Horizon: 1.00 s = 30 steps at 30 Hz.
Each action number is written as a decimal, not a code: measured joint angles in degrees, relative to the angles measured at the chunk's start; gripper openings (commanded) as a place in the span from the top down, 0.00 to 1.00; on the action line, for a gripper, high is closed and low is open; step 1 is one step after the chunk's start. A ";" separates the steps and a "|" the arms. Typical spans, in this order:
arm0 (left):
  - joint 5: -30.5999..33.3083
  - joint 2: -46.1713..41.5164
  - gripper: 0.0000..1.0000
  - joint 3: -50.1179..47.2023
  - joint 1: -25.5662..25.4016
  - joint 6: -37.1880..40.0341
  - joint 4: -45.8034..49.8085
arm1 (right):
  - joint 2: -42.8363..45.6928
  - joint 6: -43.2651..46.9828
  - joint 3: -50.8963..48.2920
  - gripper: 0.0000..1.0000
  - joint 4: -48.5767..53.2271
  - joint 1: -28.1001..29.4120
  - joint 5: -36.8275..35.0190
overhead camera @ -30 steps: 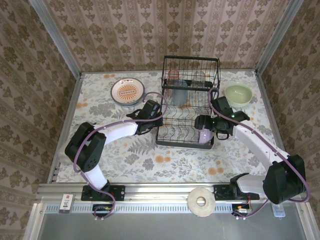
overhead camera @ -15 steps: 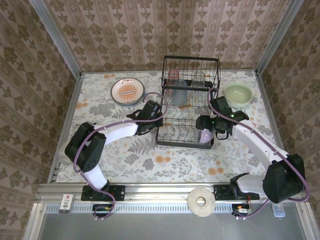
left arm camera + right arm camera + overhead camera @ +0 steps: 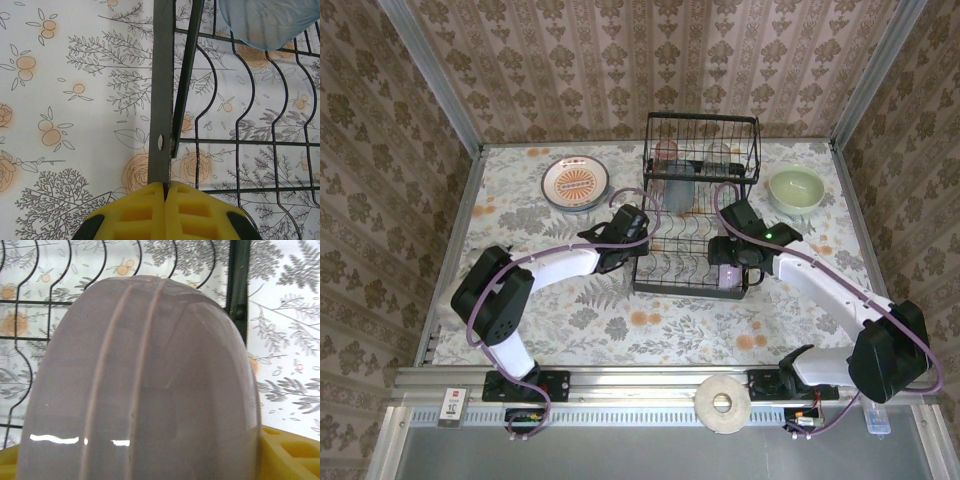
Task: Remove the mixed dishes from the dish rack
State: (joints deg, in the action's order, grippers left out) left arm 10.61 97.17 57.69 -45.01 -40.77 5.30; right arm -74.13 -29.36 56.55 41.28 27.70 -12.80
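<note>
Right wrist view: right fingers [image 3: 290, 455] spread wide, clasping glossy lilac bowl [image 3: 145, 390] on lower tier of black wire dish rack [image 3: 670, 288]; dark upright post [image 3: 238, 275] close beside. Left fingers [image 3: 140, 210] shut, tips at grey rack bar [image 3: 162, 75]. Cream-green bowl [image 3: 795, 188], orange-centred plate [image 3: 576, 183] rest on table [image 3: 570, 310].

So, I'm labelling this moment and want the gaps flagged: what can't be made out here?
- Right wrist view: lilac bowl covers the fingertips of the right gripper; grip unclear.
- Left wrist view: bluish dish cut off by the top edge; type unclear.
- Top view: tumblers behind dish rack wires; count unclear.
</note>
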 measured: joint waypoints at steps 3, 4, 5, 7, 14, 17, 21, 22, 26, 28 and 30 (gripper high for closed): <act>0.11 0.02 1.00 0.17 -0.07 -0.02 0.46 | -0.11 -0.39 0.70 1.00 1.38 1.60 -3.63; 0.17 0.07 1.00 0.20 -0.11 -0.02 0.48 | -0.13 -0.44 0.79 1.00 1.57 1.97 -4.55; 0.22 0.07 1.00 0.20 -0.15 -0.02 0.50 | -0.13 -0.46 0.83 1.00 1.79 2.36 -5.42; 0.42 0.09 1.00 0.20 -0.31 -0.02 0.52 | -0.15 -0.66 0.83 1.00 1.88 2.95 -6.45; 0.61 0.22 1.00 0.57 -0.35 -0.02 1.14 | -0.26 -1.09 0.90 1.00 2.49 5.62 -10.93; 0.59 0.26 1.00 0.72 -0.42 -0.02 1.38 | -0.26 -1.25 0.90 1.00 2.69 6.19 -12.15; 0.61 0.28 1.00 0.81 -0.61 -0.02 1.60 | -0.26 -1.25 0.90 1.00 2.80 6.84 -13.97; 0.59 0.28 1.00 0.81 -0.63 0.00 1.60 | -0.26 -1.25 0.90 1.00 2.80 6.84 -14.29; 0.50 0.28 1.00 0.81 -0.66 0.02 1.51 | -0.26 -1.25 1.84 0.90 2.80 6.95 -14.47; 0.37 0.28 0.99 0.81 -0.66 0.02 1.51 | -0.28 -1.27 1.84 0.79 2.84 6.95 -14.47; 0.33 0.26 0.95 0.81 -0.66 0.07 1.51 | -0.28 -1.29 1.84 0.66 2.84 6.95 -14.49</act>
State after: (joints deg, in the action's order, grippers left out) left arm 10.94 97.43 58.50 -45.67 -40.71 6.81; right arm -74.41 -30.65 58.39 44.12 34.65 -27.29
